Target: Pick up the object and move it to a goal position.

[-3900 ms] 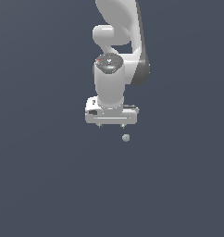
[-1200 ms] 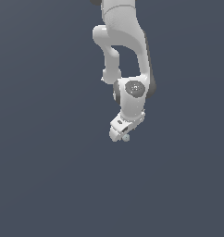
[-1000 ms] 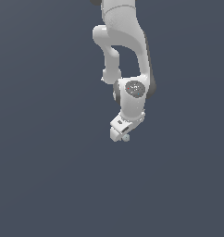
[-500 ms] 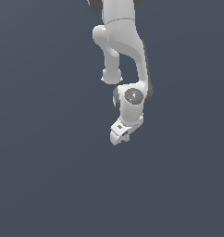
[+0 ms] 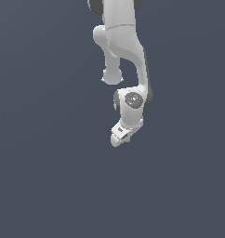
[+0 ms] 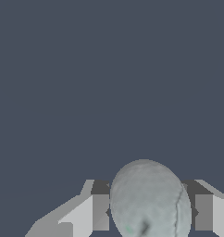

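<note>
Ball [image 6: 148, 200], pale grey-green: pinched between both fingers [image 6: 93, 212] | gripper [image 5: 118, 137] clamped on it, tilted sideways | likely carrying toward unseen goal | dark floor [image 5: 49, 186] featureless

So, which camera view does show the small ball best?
The wrist view. There the pale grey-green ball fills the space between the two fingers of the gripper, which is closed on it. In the exterior view the gripper hides the ball; I cannot make it out.
</note>
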Available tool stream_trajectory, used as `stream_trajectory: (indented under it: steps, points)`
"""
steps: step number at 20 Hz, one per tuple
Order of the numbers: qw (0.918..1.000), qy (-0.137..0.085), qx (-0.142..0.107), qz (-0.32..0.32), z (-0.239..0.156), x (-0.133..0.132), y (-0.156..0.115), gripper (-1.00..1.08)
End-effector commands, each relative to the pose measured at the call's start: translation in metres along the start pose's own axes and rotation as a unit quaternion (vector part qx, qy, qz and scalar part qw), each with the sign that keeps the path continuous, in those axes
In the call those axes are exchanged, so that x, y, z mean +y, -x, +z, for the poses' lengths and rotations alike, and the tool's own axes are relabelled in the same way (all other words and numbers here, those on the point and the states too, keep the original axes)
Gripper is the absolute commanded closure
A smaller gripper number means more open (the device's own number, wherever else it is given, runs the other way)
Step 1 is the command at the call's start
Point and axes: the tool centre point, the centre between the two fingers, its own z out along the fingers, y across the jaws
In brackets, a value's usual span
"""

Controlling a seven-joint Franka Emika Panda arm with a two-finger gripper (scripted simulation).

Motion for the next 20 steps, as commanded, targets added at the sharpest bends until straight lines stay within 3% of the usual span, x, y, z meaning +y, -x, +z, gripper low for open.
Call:
stream_trajectory:
  steps: [1,11,20]
  points:
    - [1.0,0.0,0.0,0.0,0.0,0.0,0.0,1.08]
    - [1.0,0.0,0.0,0.0,-0.002,0.005,0.003,1.08]
    - [1.0,0.0,0.0,0.0,-0.017,0.051,0.034,1.08]
